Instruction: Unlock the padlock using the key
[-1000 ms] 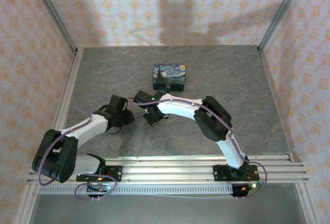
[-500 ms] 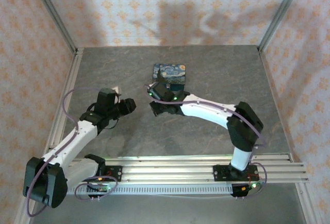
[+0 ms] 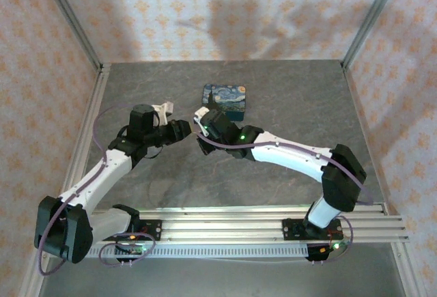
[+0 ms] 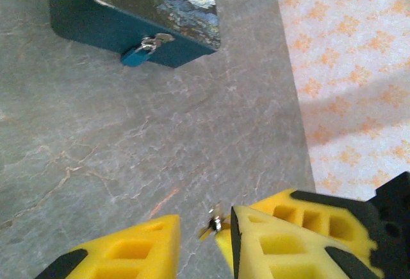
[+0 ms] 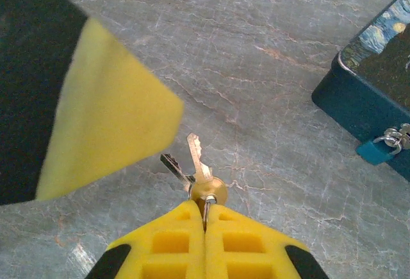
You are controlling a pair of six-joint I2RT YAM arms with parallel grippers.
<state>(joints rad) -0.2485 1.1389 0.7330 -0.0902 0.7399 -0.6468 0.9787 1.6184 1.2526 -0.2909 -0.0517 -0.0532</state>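
Yellow-fingered right gripper [image 5: 205, 210] has its fingers pressed together, pinching the key [image 5: 196, 158] at its ring end above the grey table [image 5: 256, 67]. Left gripper [image 3: 181, 130] sits just beside it, fingers spread. Padlock [image 5: 373, 151] hangs on the box [image 5: 359, 99] front, apart from the key.

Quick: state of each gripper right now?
Left gripper: open, gripping nothing.
Right gripper: closed on the key.

Grey stone-look table [image 5: 256, 67], smooth w/ mild sheen. Glossy painted-tin box [image 4: 96, 22]. Blue padlock [image 4: 136, 56] semi-matt, shackle shiny metal. Polished pale-metal key [image 5: 197, 158]. Matt yellow plastic on right gripper [image 5: 205, 218]. Matt papered walls [image 3: 205, 10].
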